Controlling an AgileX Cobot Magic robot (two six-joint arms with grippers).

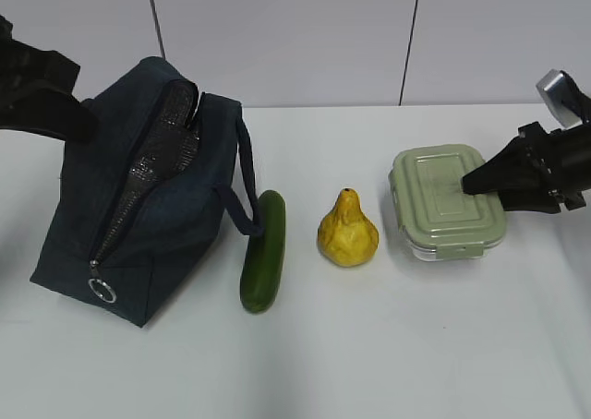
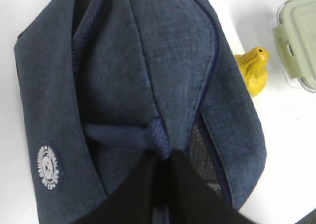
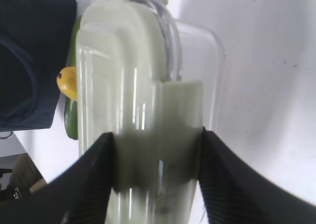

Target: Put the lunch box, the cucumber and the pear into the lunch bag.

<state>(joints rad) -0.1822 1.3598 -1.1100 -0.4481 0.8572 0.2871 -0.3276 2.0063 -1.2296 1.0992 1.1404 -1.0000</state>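
Observation:
The navy lunch bag stands at the left, its zipper open and silver lining showing, the ring pull at its near end. My left gripper is shut on the bag's fabric at the far end. The cucumber lies beside the bag and the pear stands right of it. My right gripper is shut on the right end of the lunch box, one finger on the sage-green lid.
The white table carries all of this. A white wall runs behind. The pear and a corner of the lunch box also show in the left wrist view, beyond the bag.

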